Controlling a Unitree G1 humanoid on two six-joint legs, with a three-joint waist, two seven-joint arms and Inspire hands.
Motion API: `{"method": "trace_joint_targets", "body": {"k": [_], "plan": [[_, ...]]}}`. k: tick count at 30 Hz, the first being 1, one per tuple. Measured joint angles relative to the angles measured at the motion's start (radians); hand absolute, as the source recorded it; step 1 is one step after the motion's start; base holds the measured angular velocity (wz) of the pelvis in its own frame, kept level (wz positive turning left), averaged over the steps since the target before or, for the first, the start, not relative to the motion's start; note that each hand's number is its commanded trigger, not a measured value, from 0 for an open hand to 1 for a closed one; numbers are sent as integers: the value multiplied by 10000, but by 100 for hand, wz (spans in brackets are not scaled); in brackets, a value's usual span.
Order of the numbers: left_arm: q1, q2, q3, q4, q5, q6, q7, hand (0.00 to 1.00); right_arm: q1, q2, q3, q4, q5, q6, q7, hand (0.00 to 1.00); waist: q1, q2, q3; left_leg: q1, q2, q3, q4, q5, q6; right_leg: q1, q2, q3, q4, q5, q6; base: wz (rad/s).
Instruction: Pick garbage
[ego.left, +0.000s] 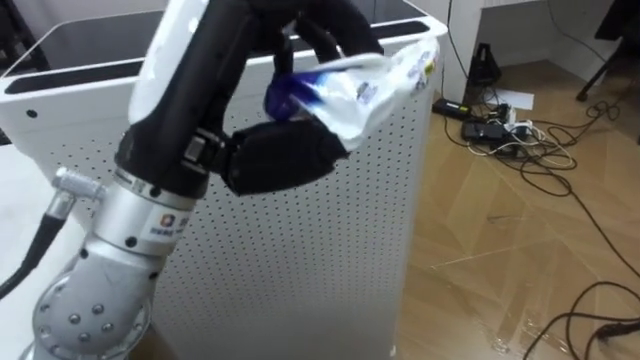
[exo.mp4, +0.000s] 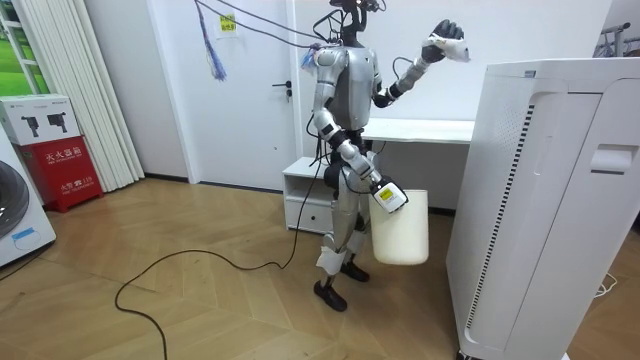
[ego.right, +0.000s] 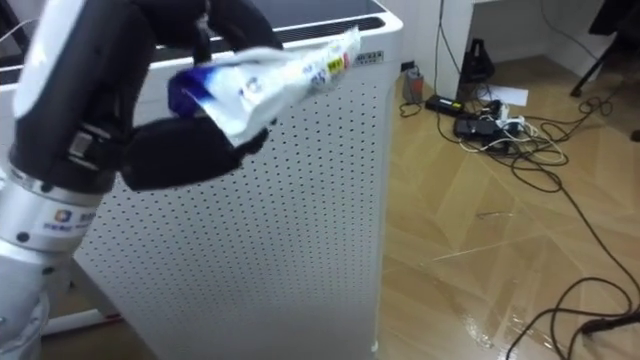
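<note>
Left hand (ego.left: 280, 160) curled round crumpled white-and-blue plastic wrapper (ego.left: 375, 80), raised beside tall white perforated cabinet (ego.left: 300, 260). Pickup looks done; you still have the drop. Right hand (exo.mp4: 385, 197) at cream plastic bucket (exo.mp4: 402, 235), grip unreadable.

A lab room staged as a home: plank floor (ego.left: 500, 260), cables (ego.left: 548, 168) and a power strip (ego.left: 488, 129) beyond the raised left hand (ego.left: 285, 160), to its right; washing machine (exo.mp4: 15, 215) and curtains (exo.mp4: 65, 90) well away from it.
</note>
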Motion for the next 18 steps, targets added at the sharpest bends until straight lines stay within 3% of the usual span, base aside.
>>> {"method": "trace_joint_targets", "body": {"k": [2, 7, 14, 18], "plan": [[649, 3, -260, 51, -152, -176, -3, 100, -13, -8, 87, -135, 280, -56, -47, 100, -2, -22, 20, -34, 1, -7, -127, -1, -1, -60, 3, -24, -2, 0, 0, 0], [1369, -66, -627, 933, -129, -185, -253, 100, -330, 133, 88, -340, 297, -66, -104, 100, -22, -118, 94, -438, -2, -126, -21, 43, -30, -396, 1, -193, 15, 18, -28, 8], [1673, -111, -1443, 3661, 94, -110, -453, 100, -1397, 201, 187, -266, 320, -122, -120, 100, -80, -259, 176, -1118, -54, -278, 88, 162, -34, -1035, -39, -277, 47, 26, -42, 8], [1985, -139, -1801, 4344, 281, -39, -455, 100, -1667, 195, 285, -264, 348, -166, -117, 100, -91, -391, 214, -1255, -63, -273, 73, 162, -34, -1142, -40, -304, -3, 26, -41, 3]]}}
